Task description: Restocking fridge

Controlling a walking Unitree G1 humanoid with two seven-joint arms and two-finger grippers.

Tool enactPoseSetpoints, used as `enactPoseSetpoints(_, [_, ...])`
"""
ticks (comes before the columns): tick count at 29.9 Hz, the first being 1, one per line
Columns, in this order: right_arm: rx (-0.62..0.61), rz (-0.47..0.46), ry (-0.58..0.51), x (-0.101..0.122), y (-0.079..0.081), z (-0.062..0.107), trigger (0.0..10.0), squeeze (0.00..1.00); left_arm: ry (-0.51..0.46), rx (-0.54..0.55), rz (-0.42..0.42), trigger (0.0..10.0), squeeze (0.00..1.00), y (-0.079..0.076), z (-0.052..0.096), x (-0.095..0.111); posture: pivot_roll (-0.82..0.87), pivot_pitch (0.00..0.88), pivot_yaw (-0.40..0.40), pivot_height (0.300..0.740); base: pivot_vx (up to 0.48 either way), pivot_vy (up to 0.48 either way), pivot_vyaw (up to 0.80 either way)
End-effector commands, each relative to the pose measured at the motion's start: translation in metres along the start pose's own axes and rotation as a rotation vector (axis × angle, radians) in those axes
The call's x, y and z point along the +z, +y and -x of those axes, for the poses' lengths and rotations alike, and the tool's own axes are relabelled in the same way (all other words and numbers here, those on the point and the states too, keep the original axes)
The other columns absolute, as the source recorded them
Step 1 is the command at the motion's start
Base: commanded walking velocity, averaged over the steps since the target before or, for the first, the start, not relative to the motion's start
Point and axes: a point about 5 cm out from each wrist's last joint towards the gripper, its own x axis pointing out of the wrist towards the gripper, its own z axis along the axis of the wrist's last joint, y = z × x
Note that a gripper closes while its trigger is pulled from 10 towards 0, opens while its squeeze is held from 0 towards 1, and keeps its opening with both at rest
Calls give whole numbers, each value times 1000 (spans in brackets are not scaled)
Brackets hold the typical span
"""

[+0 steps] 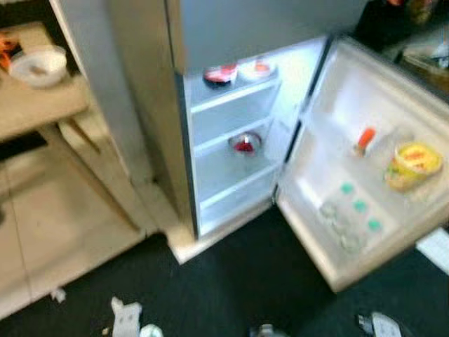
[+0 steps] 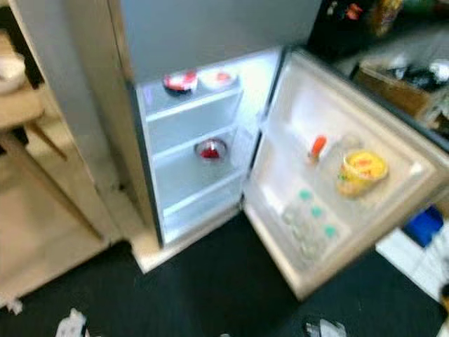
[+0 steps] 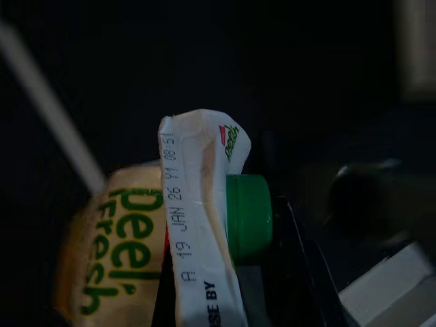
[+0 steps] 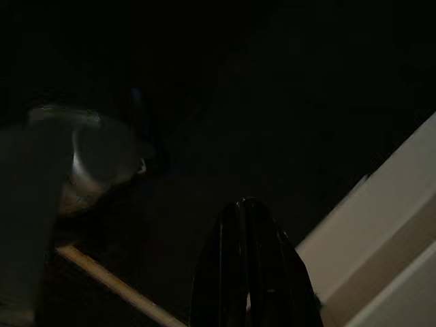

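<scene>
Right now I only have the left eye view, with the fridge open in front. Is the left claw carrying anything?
Observer: Yes. The left claw is shut on a carton printed "Peel Fresh", with a green cap.
Operator: And the right claw?
Observer: The right claw has its fingers together with nothing between them. Its surroundings are dark.
Operator: Anything past the door's outer edge?
Observer: The right eye view shows a blue thing low down, just beyond the edge of the open fridge door. It is too blurred to identify.
</scene>
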Motion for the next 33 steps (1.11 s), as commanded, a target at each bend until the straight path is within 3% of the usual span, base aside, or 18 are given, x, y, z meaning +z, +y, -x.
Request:
enactPoseSetpoints(1, [-10,4,16,-7,-1,1,10000,0,57,-14,28,10000,0,-6,2,-19,-46,109,-39,740,0,0,-781])
enactPoseSetpoints(33, [16,45,11,-6,11,-1,10000,0,72,13,8,10000,0,-7,0,-19,-45,90,-33,740,0,0,-781])
